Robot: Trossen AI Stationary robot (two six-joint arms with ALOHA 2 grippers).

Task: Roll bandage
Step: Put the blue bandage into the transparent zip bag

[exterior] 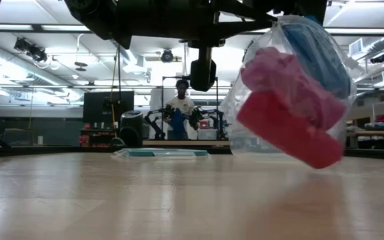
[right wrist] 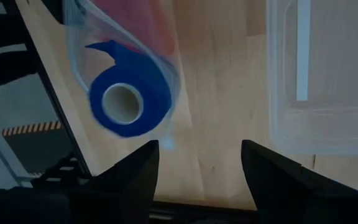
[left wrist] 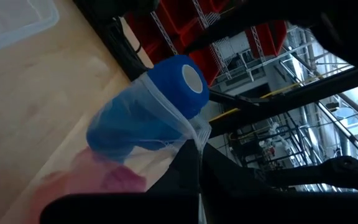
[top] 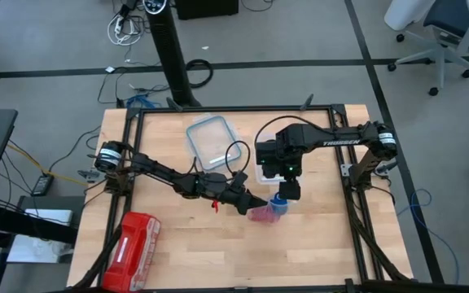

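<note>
A pale wooden table (top: 218, 244) with a black frame stands on a grey floor, in a workshop where a person (exterior: 179, 110) sits at another bench far behind. The left gripper (top: 255, 205) reaches in toward the middle of the table with its fingers pressed together on the edge of a clear plastic bag (exterior: 282, 87), holding it clear of the wood. Inside the bag lie pink-red rolls (exterior: 289, 127), and the bandage (right wrist: 129, 99), a blue roll with a pale core, sticks out of the bag's open mouth. The right gripper (top: 287, 189) hangs just above that mouth, its fingers (right wrist: 129, 177) part open and closed on nothing, the blue roll just beyond them. A clear plastic container (top: 269, 172) sits under the right arm, its lid (top: 212, 141) lies farther back, and a red pack (top: 133, 251) rests near the table's front left corner.
</note>
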